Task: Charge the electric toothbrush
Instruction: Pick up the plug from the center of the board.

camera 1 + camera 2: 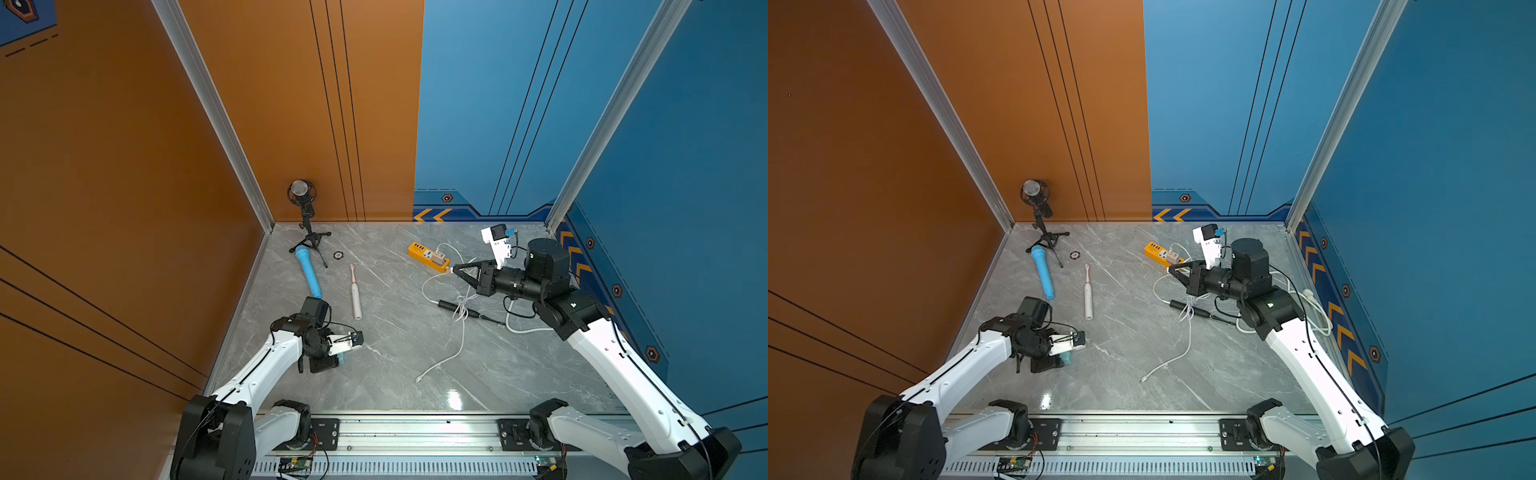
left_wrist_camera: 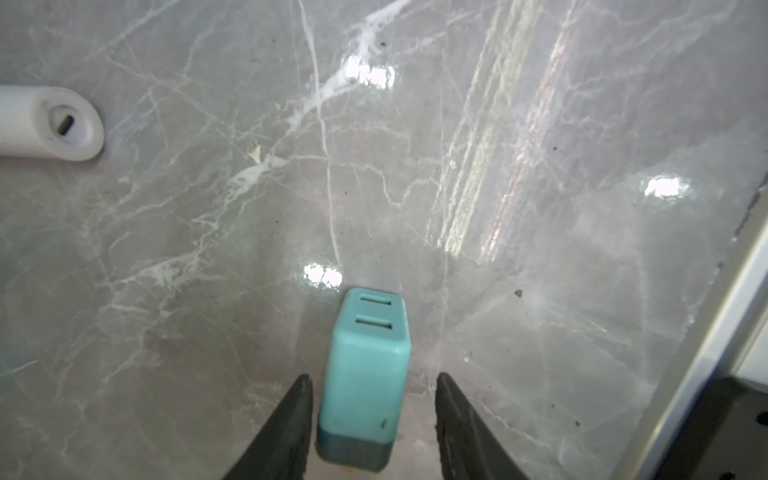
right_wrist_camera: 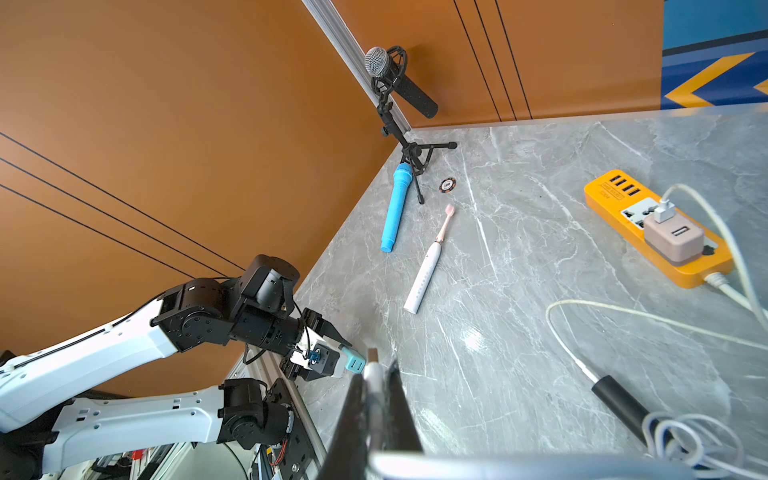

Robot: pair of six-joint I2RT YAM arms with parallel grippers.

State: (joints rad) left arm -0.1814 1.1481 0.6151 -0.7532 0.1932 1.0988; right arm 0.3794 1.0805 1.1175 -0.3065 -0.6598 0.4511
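The white electric toothbrush (image 1: 355,293) with a pink head lies flat at the table's left middle; its base end with the charging port (image 2: 54,122) shows in the left wrist view. My left gripper (image 2: 372,378) hangs low in front of it, open. A teal USB adapter (image 2: 365,365) sits between the fingers, with a clear gap on one side. My right gripper (image 1: 452,269) hovers by the near end of the orange power strip (image 1: 428,257). It is shut on a white cable plug (image 3: 372,365) with a brown metal tip.
A beige adapter (image 3: 673,237) with a white cable is plugged into the strip. Loose white cable (image 1: 449,357) and a black cylinder (image 1: 449,305) lie right of centre. At the back left are a microphone stand (image 1: 305,216), a blue microphone (image 1: 308,272) and a chip (image 1: 338,254).
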